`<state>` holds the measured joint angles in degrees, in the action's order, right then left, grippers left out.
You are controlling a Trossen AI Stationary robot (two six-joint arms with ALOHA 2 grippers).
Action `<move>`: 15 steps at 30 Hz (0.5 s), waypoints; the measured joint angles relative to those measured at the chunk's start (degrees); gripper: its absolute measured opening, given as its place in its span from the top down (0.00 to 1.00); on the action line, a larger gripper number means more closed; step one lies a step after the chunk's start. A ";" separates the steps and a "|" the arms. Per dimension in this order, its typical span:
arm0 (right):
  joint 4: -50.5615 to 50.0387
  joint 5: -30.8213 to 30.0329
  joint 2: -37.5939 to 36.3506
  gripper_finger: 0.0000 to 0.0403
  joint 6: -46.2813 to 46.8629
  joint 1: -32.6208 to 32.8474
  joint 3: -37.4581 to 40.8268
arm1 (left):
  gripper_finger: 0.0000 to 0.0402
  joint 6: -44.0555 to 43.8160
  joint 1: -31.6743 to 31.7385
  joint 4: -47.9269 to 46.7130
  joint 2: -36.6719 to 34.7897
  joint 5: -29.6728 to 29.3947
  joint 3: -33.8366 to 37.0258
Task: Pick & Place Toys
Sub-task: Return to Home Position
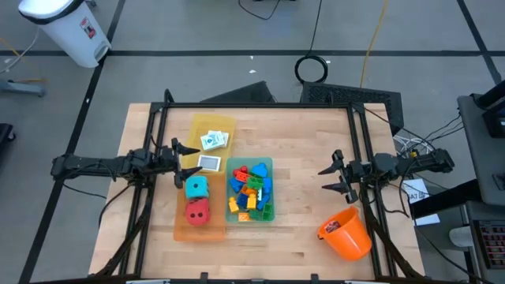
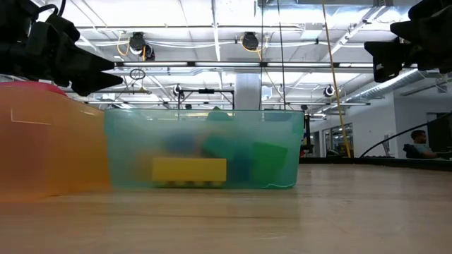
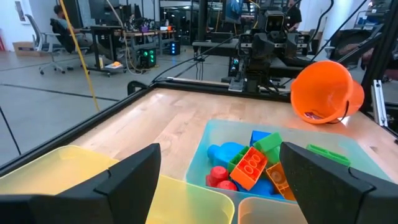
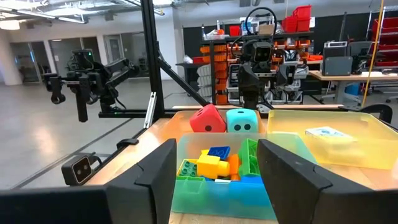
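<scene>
Heaped in teal tray (image 2: 141, 134), surface centre: bricks (image 1: 251, 189). Dice (image 1: 196, 188) in orange tray (image 1: 178, 229), cards (image 1: 213, 140) in yellow tray (image 1: 229, 125) alongside. Left tool (image 1: 191, 162) wide, empty, nearer, at trays' left side; right tool (image 1: 322, 180) half open, well apart.

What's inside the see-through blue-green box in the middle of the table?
The teal tray holds a heap of plastic bricks: blue, red, yellow, green and orange. Any bricks at the bottom are covered by the heap.
</scene>
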<state>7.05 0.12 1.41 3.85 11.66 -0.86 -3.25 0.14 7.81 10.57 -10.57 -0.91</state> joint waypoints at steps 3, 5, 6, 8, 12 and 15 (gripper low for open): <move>0.00 0.00 0.00 0.52 -0.01 0.00 0.00 | 0.18 0.00 0.00 0.00 0.00 0.00 0.00; 0.00 0.00 0.00 0.52 -0.01 0.00 0.00 | 0.18 0.01 0.00 0.00 0.00 -0.01 0.00; 0.00 0.00 0.00 0.52 -0.01 0.00 0.00 | 0.17 0.01 0.00 0.00 0.00 -0.02 0.00; 0.00 0.00 0.00 0.53 -0.01 0.00 0.00 | 0.17 0.00 0.00 0.00 0.00 -0.02 0.00; 0.00 0.00 0.00 0.53 -0.01 0.00 0.00 | 0.18 0.00 0.00 0.00 0.00 -0.02 0.00; 0.00 0.00 0.00 0.52 -0.01 0.00 0.00 | 0.18 0.00 0.00 0.02 0.00 -0.02 0.00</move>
<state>7.05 0.12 1.41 3.84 11.66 -0.86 -3.25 0.14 7.84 10.57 -10.59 -0.91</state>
